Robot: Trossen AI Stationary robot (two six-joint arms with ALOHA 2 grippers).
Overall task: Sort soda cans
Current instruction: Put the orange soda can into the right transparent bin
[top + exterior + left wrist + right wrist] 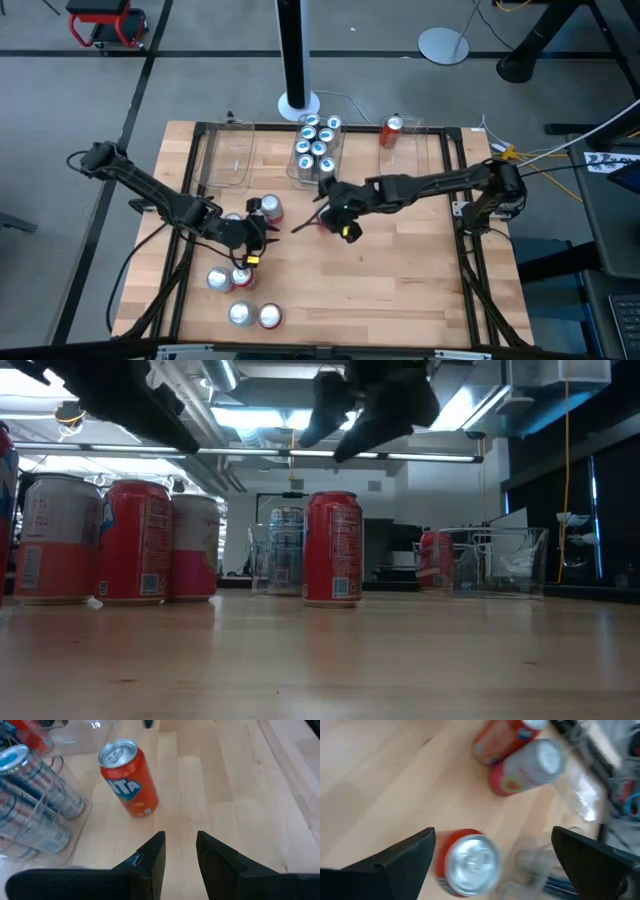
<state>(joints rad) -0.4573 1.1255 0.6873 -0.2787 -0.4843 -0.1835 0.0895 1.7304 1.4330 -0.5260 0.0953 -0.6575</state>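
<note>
I am lining up my right gripper (333, 215) over a red can (468, 861) that stands upright near the middle of the wooden table (420, 290). My right fingers are spread as wide as they go and hold nothing; in my right wrist view the can's silver top sits between them, nearer one finger than the other. The step in hand, as I judge it, is the approach to pick this can. Next I need to centre the can between my fingers, come down around its body, and close without tipping it (it stands alone, so a knock from one finger could topple it).

My left gripper (243, 235) hangs low over the left half of the table, close to a small group of cans (228, 278). Its fingers (150, 865) stand a narrow gap apart with nothing between them. It looks towards the same red can, or so the white lettering suggests.

The sorting seems partly done: a clear bin (313, 150) at the far side holds a cluster of blue-and-white cans (315, 145), another clear bin (232, 157) to its left looks empty, and one red can (391, 131) stands at the far right. Several red and silver cans are loose on the near left, so a good share of the work remains
</note>
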